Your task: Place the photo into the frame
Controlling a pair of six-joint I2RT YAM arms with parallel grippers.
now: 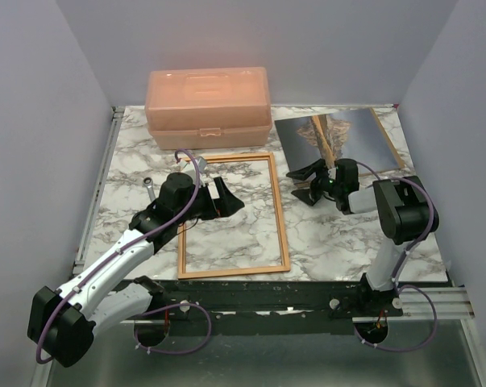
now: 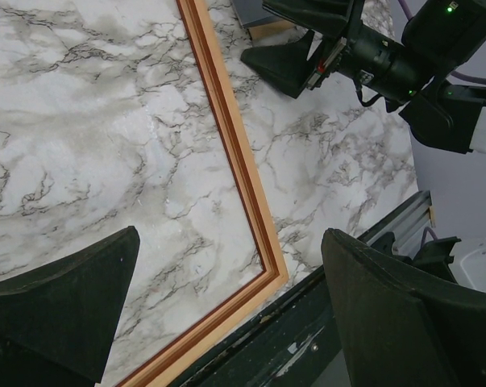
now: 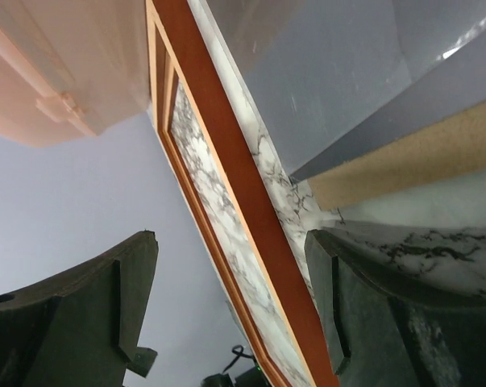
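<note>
The frame (image 1: 276, 211) lies flat on the marble table, empty, with marble showing through it. The photo (image 1: 323, 135) rests at the back right on a brown backing board (image 1: 390, 139). My right gripper (image 1: 305, 184) is low on the table beside the photo's near left corner, pointing at the frame's right rail, and it is open with nothing between its fingers. In the right wrist view the frame (image 3: 226, 161) runs between the fingers (image 3: 371, 314), and the photo (image 3: 323, 72) is at upper right. My left gripper (image 1: 220, 197) hovers open over the frame's inner left part. Its view shows the frame's near right corner (image 2: 263, 258).
A peach plastic box (image 1: 209, 105) stands at the back, just behind the frame. A small metal piece (image 1: 148, 185) lies left of the left arm. The table's dark near edge (image 2: 307, 339) runs right in front of the frame's near rail. Walls close in on three sides.
</note>
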